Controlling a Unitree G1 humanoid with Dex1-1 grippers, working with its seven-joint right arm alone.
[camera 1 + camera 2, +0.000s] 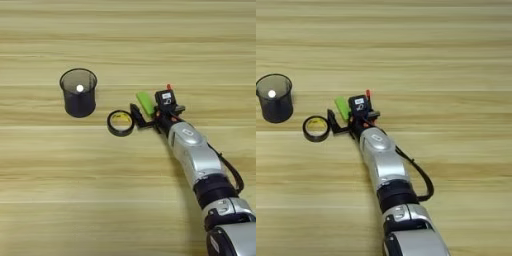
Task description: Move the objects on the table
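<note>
Three small things are lying close together near the middle of the surface [128, 45], and our right arm is reaching in among them from the near right corner. Our silver forearm is slanting up and to the left, with a black cable looping along its right side.

Our gripper [143, 114] is sitting low over the wood, and its two black fingers [136, 113] are pointing toward the far edge, slightly left. The green block [145, 102] is showing right at the gripper, tilted, just on the far side of the lower finger. The fingers are spread wide and are not pinching the block.

The tape ring [120, 123] is lying flat just left of the fingertips, its yellowish inside facing up. It seems to be close to the finger without clearly touching it.

Only the red tip of the pen [169, 87] is peeking out beyond the gripper's black housing, toward the far edge; the rest is hiding behind the gripper.

Further left, well apart from the ring, a dark mesh cup [78, 93] is standing upright with a white ball [79, 88] inside it.
</note>
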